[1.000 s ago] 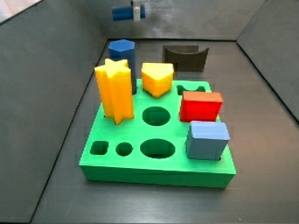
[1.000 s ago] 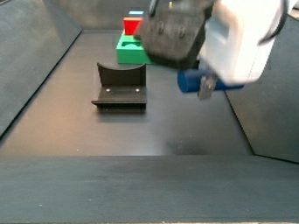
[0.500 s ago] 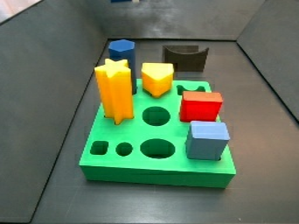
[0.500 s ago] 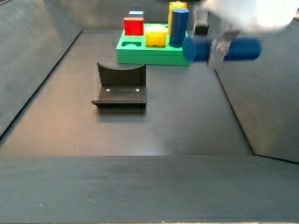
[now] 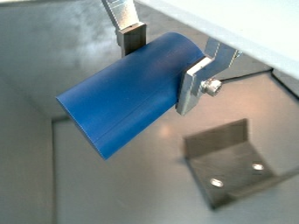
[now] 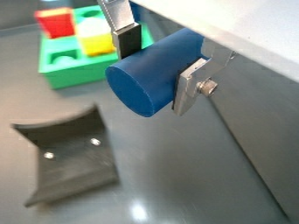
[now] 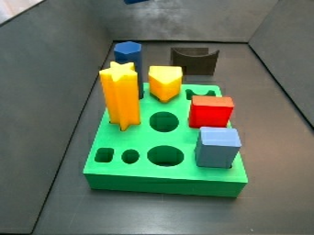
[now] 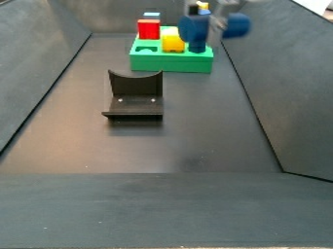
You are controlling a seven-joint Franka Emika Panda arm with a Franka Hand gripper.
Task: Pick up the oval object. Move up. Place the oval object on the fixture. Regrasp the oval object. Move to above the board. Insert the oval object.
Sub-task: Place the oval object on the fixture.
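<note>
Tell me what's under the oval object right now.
The gripper holds the oval object in the air. In both wrist views, bare dark floor and the fixture lie below it. The floor straight beneath it is bare.

Star peg, red cube, grey-blue cube stand upright.

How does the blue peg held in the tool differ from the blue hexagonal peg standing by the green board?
The oval object has smooth rounded sides; the hexagonal peg has flat facets. The oval object lies sideways, clamped between the tool's silver fingers and held off the floor, while the hexagonal peg stands upright and untouched at the board's far edge. Both are blue.
</note>
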